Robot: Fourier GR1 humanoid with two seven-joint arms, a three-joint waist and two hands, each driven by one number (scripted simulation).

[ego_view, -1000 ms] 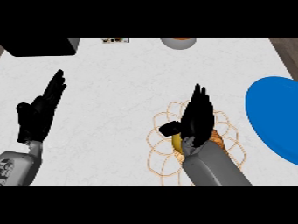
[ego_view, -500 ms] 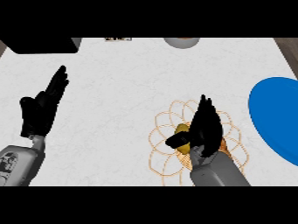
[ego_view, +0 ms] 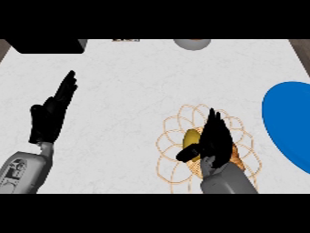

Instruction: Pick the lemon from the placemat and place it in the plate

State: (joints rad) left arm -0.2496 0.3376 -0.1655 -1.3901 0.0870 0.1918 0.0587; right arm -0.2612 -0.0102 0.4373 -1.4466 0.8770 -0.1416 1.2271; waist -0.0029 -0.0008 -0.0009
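Yellow lemon (ego_view: 191,138) lies on wire-patterned placemat (ego_view: 177,123), blue plate (ego_view: 298,123) beside.

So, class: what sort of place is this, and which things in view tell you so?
Probably a kitchen counter or dining surface: a white marbled counter top carries a blue plate, a lacy orange placemat with a lemon on it, and a grey bowl-like object at the far edge.

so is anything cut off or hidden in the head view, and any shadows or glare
Head view: the blue plate runs off the right edge; the right hand covers part of the lemon on the placemat; the white counter looks evenly lit, with no clear shadows or glare.
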